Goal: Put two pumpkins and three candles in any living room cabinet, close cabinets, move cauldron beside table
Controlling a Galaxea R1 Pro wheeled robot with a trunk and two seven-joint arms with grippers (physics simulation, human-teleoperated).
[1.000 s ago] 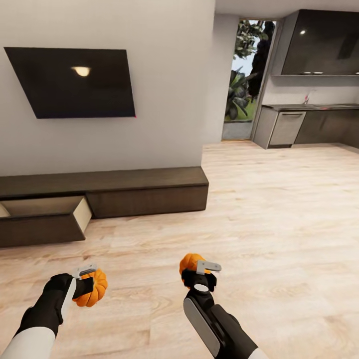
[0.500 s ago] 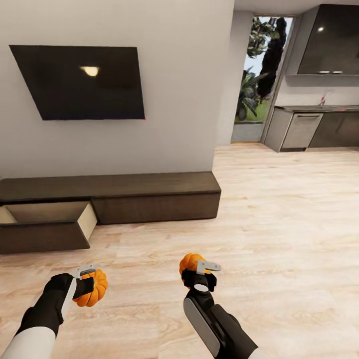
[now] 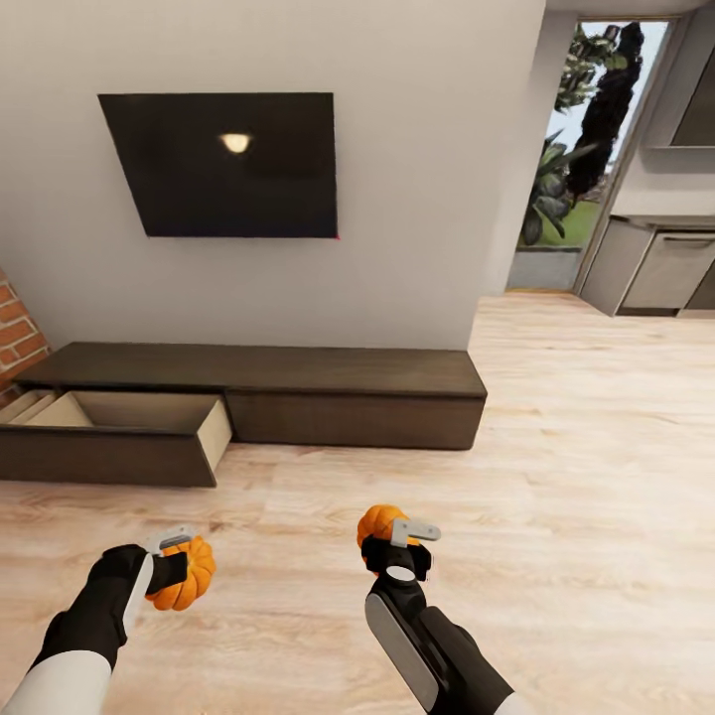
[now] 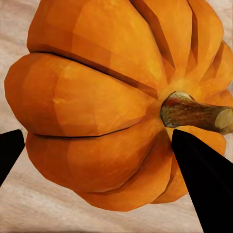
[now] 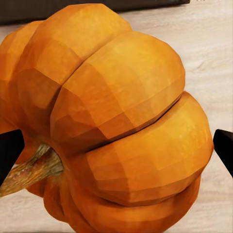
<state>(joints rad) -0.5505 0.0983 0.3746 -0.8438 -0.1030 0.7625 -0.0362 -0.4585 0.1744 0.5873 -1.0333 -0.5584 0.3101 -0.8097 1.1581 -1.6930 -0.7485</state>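
Note:
Each arm carries an orange ribbed pumpkin above the wood floor. My left gripper (image 3: 177, 568) is shut on one pumpkin (image 3: 189, 581), which shows close up with its brown stem in the left wrist view (image 4: 111, 107). My right gripper (image 3: 394, 541) is shut on the other pumpkin (image 3: 378, 523), also large between the dark fingers in the right wrist view (image 5: 116, 121). Ahead against the wall stands the long low dark brown cabinet (image 3: 348, 392). Its left drawer (image 3: 129, 427) is pulled open, showing a pale beige lining; nothing shows in the visible part.
A black TV (image 3: 233, 164) hangs on the white wall above the cabinet. A brick edge (image 3: 15, 333) shows at the far left. To the right, a doorway to the garden (image 3: 581, 169) and grey kitchen units (image 3: 660, 268). Light wood floor lies between me and the cabinet.
The whole view has swung left: the cabinet, TV and doorway sit further right in the picture, and the brick edge has come into sight. Both grippers still hold their pumpkins the same way.

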